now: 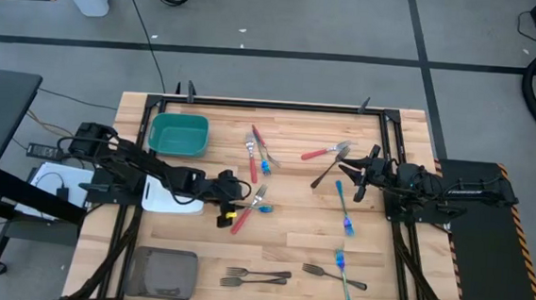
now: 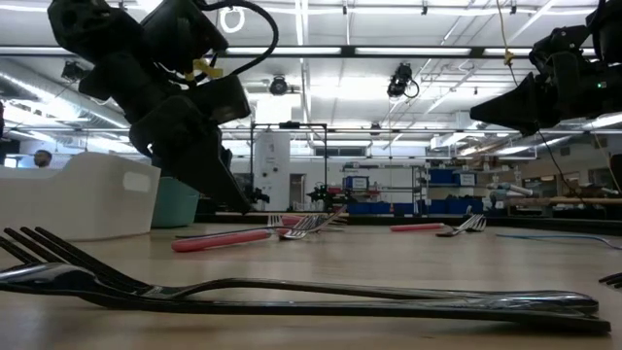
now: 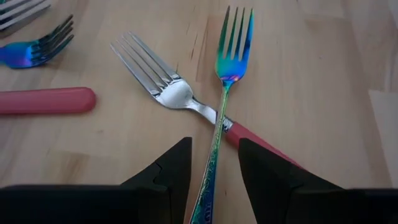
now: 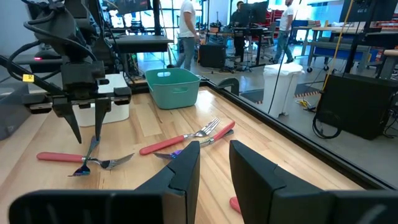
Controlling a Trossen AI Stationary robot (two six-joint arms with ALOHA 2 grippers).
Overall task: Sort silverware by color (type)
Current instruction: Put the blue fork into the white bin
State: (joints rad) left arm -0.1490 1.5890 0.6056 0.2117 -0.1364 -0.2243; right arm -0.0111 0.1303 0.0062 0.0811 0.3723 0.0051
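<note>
- The left tool [image 3: 212,171] hangs low over the middle of the pale wooden surface [image 1: 290,237]. Its two dark fingers [image 3: 168,171] stand apart, with nothing pinched yet.
- A thin shiny blue fork [image 3: 224,106] lies flat on the wood. Its handle runs right between the two fingers, and its prongs point away from the tool.
- A red-handled fork with silver prongs [image 3: 168,90] lies crossed with the blue one, and the two touch where they cross. The red handle passes just beside one finger.
- I think the blue fork is light, stiff and slippery. It lies very flat, so it may slide or tip when squeezed.
- The best spot to hold looks like the thin handle, a bit back from the crossing, so the red fork is not caught too.
- More forks lie all around the surface, red, blue and dark grey.
- A green square bin [image 1: 178,133], a white bin [image 1: 156,197] and a grey bin [image 1: 163,271] sit on the left side.
- The right tool [image 1: 353,181] waits above the right side, fingers apart, holding nothing.
</note>
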